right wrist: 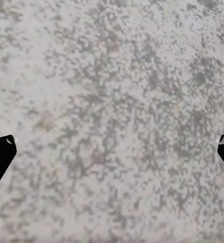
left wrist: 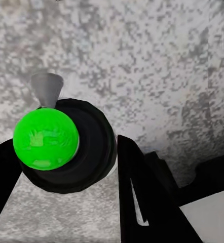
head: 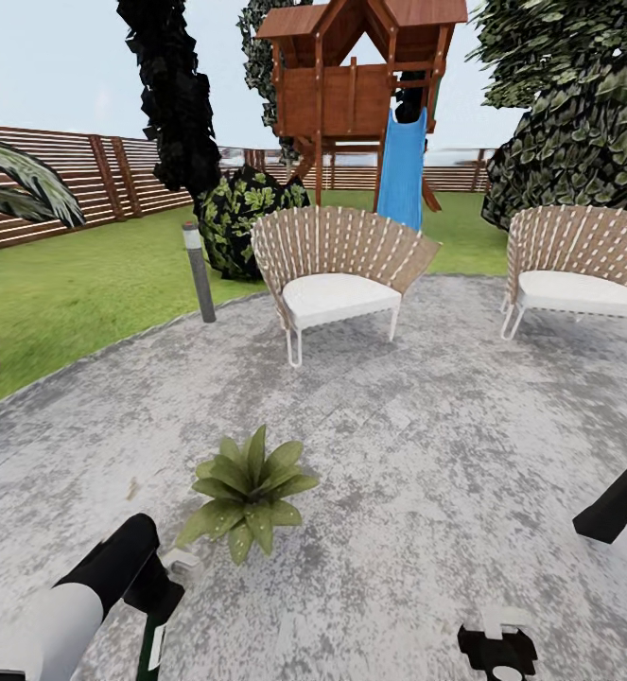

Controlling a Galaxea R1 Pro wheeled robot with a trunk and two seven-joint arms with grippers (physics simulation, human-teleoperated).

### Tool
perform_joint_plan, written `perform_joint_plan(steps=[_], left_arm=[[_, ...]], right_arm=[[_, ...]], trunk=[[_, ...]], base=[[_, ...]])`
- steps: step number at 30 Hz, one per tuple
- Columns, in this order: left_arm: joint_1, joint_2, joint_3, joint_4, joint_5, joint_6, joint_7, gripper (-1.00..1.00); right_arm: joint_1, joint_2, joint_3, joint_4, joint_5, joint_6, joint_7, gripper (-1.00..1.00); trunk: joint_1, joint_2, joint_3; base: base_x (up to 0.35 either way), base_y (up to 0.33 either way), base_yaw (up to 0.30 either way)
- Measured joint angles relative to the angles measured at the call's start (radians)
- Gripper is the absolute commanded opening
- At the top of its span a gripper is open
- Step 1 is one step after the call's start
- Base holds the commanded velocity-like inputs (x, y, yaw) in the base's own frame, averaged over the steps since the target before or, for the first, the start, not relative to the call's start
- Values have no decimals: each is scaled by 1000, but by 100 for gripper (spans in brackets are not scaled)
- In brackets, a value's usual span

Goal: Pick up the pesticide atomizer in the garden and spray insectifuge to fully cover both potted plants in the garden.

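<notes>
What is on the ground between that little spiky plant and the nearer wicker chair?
Nothing: in the head view, bare grey paving runs from the potted plant to the chair.

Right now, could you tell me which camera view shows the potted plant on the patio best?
The head view: the potted plant sits whole on the grey patio, just ahead of the left gripper. Both wrist views look at patio paving, the left one past the pesticide atomizer between its fingers.

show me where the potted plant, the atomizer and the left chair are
potted plant [head: 248,492], head view, centre of the leaf rosette
pesticide atomizer [left wrist: 66,149], left wrist view, dark body between the fingers
left chair [head: 337,296], head view, white seat cushion
</notes>
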Motion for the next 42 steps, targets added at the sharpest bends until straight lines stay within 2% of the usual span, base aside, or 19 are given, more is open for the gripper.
perform_joint_plan(steps=[6, 14, 16, 18, 20, 21, 29, 35, 38, 42], left_arm=[[4, -27, 12, -4, 9, -3, 8, -100], [4, -37, 13, -3, 11, -4, 6, -100], [3, -62, 12, -4, 14, -1, 5, -100], [3, -108, 8, -3, 18, 1, 5, -100], [1, -131, 5, -4, 12, -1, 4, -100], [0, -133, 5, -4, 7, -2, 4, -100], [-2, -125, 6, -4, 2, -2, 7, -100], [-4, -91, 7, -4, 1, -2, 0, -100], [-9, -71, 7, -3, 3, -2, -6, -100], [-10, -59, 6, -3, 4, -4, -18, -100]], right_arm=[[0, -6, 0, 1, -1, 0, 0, 100], [0, -6, 0, 0, -1, 0, 0, 100], [0, -6, 0, 0, -1, 0, 0, 100], [0, -6, 0, 0, -1, 0, 0, 100], [0, -6, 0, 0, -1, 0, 0, 100], [0, -6, 0, 1, -1, 0, 0, 100], [0, -8, 2, 46, 3, -1, 5, 100], [0, -9, 1, 47, 1, -2, 2, 100], [0, -10, 1, 47, 0, -2, 1, 100], [0, -17, 0, 46, 0, -2, -1, 100]], trunk=[[0, 0, 0], [0, 0, 0], [0, 0, 0], [0, 0, 0], [0, 0, 0], [0, 0, 0], [0, 0, 0], [0, 0, 0], [0, 0, 0], [0, 0, 0]], base=[[137, 205, -43], [42, 70, -257], [1, 1, -225], [0, 0, -80], [0, 0, -26], [-5, 22, -7], [-86, 248, -1], [-8, 332, -21], [36, 338, -233], [168, 298, -267]])
